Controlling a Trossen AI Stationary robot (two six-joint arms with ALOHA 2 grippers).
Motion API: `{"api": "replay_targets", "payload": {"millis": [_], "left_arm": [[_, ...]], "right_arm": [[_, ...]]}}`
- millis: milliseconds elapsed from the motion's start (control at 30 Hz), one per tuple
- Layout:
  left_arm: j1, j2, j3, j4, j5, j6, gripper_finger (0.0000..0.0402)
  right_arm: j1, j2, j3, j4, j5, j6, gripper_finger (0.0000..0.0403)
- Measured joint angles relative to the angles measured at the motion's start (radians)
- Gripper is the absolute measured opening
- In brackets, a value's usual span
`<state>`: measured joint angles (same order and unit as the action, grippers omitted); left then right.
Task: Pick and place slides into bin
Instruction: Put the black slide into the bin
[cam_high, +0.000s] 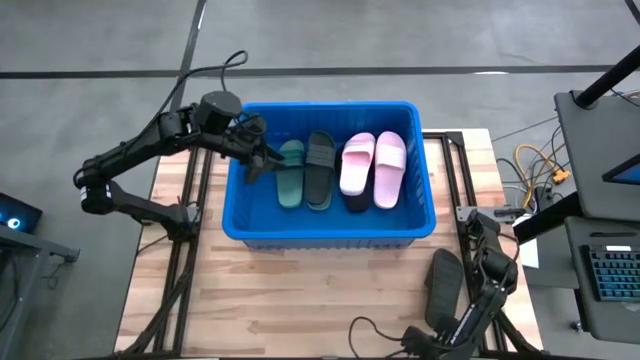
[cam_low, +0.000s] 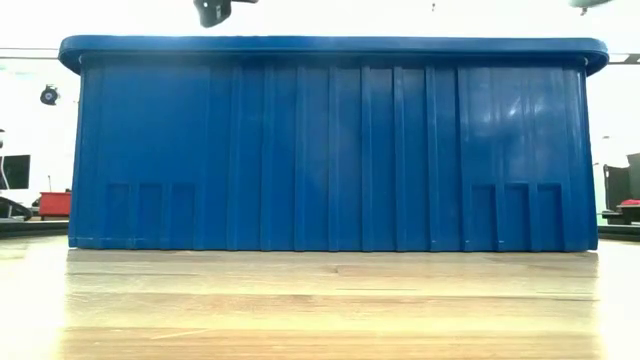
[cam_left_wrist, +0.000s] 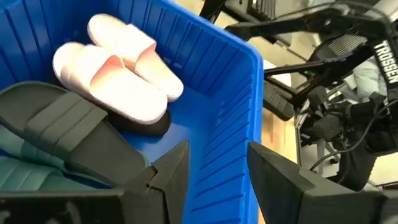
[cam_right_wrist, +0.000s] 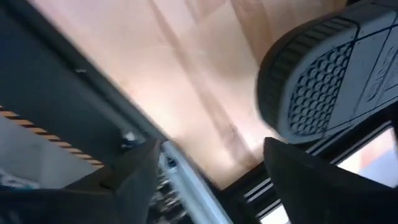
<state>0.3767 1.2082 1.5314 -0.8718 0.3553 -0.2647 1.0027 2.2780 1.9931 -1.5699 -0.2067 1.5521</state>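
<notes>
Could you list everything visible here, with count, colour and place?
Bin: one, bright blue, on the table's far half.
Pink slides: two, pale pink, side by side in the bin's right part.
Green slides: two, dark green, in the bin's left part.
Charcoal slide: one, dark grey, in the bin beside a green slide.
Black slide: one, mostly hidden under a pink slide.
Loose slide: one, charcoal, sole up, on the table's right side outside the bin.
Table: one, pale wood.
Cables: several, yellow and orange, right of the table.
Left gripper: over the bin's left part, open, empty.
Right gripper: at the table's front edge, near the loose slide, open, empty.
</notes>
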Motion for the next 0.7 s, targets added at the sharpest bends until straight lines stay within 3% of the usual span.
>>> {"api": "replay_targets", "payload": {"millis": [100,300,400,700], "left_arm": [[0.000,0.019,0.000,0.000,0.000,0.010,0.0144],[0.000,0.045,0.000,-0.001,0.008,0.009,0.0144],[0.000,0.047,0.000,-0.002,0.010,0.009,0.0144],[-0.002,0.040,-0.001,-0.002,0.011,0.008,0.0144]], "right_arm": [[0.000,0.000,-0.054,0.001,-0.017,-0.025,0.0311],[0.000,0.000,-0.164,-0.003,-0.183,-0.063,0.0374],[0.001,0.000,-0.184,-0.002,-0.218,-0.107,0.0382],[-0.007,-0.001,-0.188,-0.001,-0.161,-0.121,0.0382]]}}
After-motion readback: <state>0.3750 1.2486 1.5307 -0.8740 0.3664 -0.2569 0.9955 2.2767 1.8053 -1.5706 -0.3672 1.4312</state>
